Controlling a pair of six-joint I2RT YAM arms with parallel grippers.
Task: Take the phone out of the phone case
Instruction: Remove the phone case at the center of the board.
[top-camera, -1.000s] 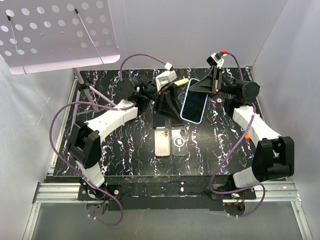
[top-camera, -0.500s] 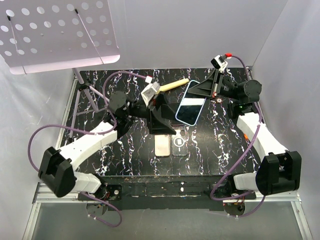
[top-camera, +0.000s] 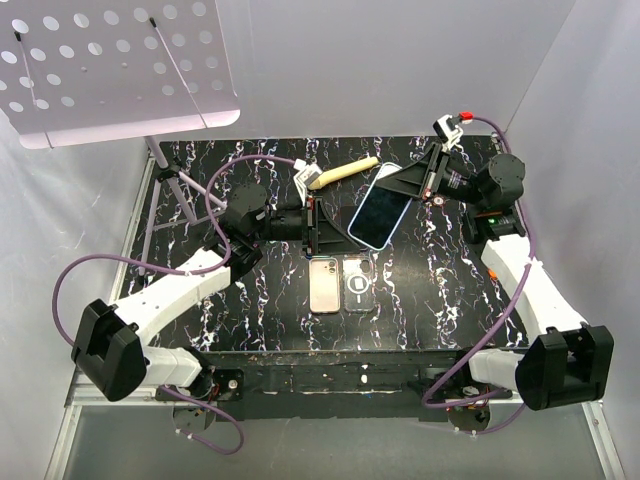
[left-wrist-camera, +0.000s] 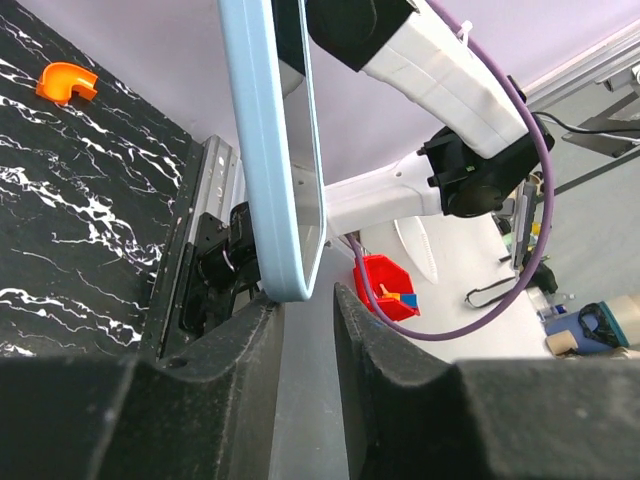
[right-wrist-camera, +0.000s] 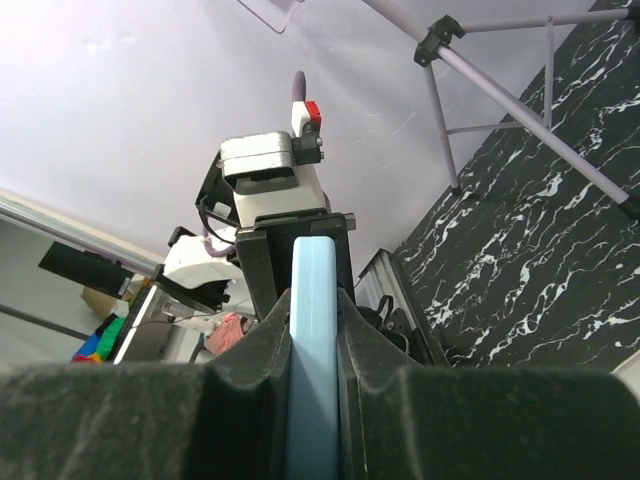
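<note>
Right gripper (top-camera: 397, 186): closed on the light-blue phone case (right-wrist-camera: 313, 360), one finger pressed against each broad face, thin edge of the case turned towards the wrist camera. Phone (top-camera: 381, 212) seated in the case, dark screen up in the top view. Lifted off the surface (top-camera: 440, 290) and tilted, upper end at the right gripper, lower end towards the left arm.

Left gripper (left-wrist-camera: 305, 305): narrowly parted, nothing between the fingers (left-wrist-camera: 385, 350). Rounded lower corner of the case just above the gap in the left wrist view; contact with the fingertips impossible to judge. In the top view, positioned at the lower left end of the case, pointing towards the right arm.

Below the raised case, flat on the surface: an empty pinkish phone (top-camera: 324, 285) case, open side up, and just beside it on the right a clear case (top-camera: 357, 283) with a ring mark. Touching or slightly apart: not determinable.

Beyond the left gripper, towards the far side of the surface: a pale yellow stick (top-camera: 345, 172), lying slantwise. At the far left corner: a tripod stand (top-camera: 172, 185) carrying a white perforated plate (top-camera: 110, 70). In the left wrist view and, partly hidden by the right arm, in the top view: a small orange piece (left-wrist-camera: 66, 82) on the surface
</note>
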